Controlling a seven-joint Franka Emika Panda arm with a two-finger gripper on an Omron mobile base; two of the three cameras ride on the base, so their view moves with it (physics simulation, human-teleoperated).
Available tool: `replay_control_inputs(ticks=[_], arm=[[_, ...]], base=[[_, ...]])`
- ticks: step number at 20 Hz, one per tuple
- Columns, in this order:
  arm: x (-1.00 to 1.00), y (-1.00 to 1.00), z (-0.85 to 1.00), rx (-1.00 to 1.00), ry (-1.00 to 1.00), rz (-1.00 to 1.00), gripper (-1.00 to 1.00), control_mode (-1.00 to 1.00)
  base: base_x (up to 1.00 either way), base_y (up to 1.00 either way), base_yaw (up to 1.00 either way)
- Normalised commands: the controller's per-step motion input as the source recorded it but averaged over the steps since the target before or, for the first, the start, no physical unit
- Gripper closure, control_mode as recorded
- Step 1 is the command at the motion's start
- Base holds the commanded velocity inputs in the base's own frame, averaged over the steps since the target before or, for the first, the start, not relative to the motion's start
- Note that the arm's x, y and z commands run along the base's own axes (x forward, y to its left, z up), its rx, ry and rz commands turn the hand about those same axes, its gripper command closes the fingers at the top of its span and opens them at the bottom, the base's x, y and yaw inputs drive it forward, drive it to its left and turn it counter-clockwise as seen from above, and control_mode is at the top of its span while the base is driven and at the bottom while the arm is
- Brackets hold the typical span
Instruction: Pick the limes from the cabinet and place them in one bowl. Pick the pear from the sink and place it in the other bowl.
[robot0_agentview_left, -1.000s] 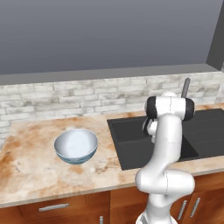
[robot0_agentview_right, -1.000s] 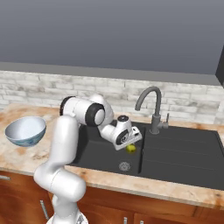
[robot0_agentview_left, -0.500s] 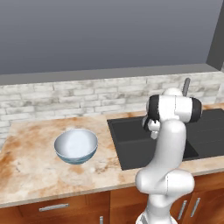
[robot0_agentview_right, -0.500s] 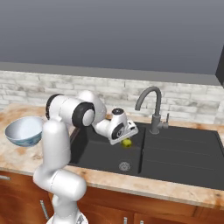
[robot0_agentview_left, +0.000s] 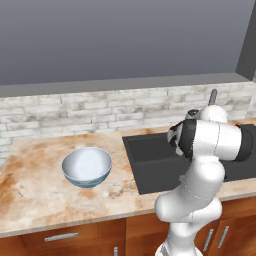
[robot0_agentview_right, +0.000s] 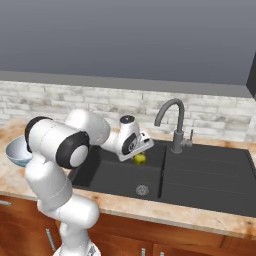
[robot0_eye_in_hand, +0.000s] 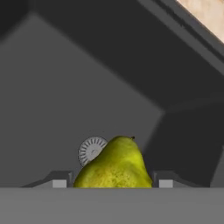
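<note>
The pear is held between the two finger tips of the hand, which are closed against its sides; in the right base view the fruit hangs under the hand, above the floor of the sink and clear of the round drain, to the left of the tap. Such a raised hold is judged to serve carrying rather than grasping. The other bowl is seen on the desk to the left of the sink, well apart from it, open side up and empty. It is judged to be the target, so the pear must be lifted over the basin's left edge.
</note>
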Motion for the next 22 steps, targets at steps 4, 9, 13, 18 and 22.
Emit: replay_control_inputs(ticks=[4, 9, 13, 18, 22], arm=[[-0.27, 0.23, 0.75, 0.00, 0.00, 0.00, 1.00, -1.00], [-0.07, 0.22, 0.76, 0.00, 0.00, -0.04, 1.00, -1.00], [-0.02, 0.19, 0.68, 0.00, -0.01, -0.08, 1.00, -1.00], [-0.25, 0.15, 0.46, 0.05, -0.14, -0.09, 1.00, -1.00], [-0.43, 0.36, 0.32, 0.05, -0.24, -0.06, 1.00, -1.00]], base=[[0.00, 0.00, 0.00], [0.00, 0.00, 0.00], [0.00, 0.00, 0.00], [0.00, 0.00, 0.00], [0.00, 0.00, 0.00]])
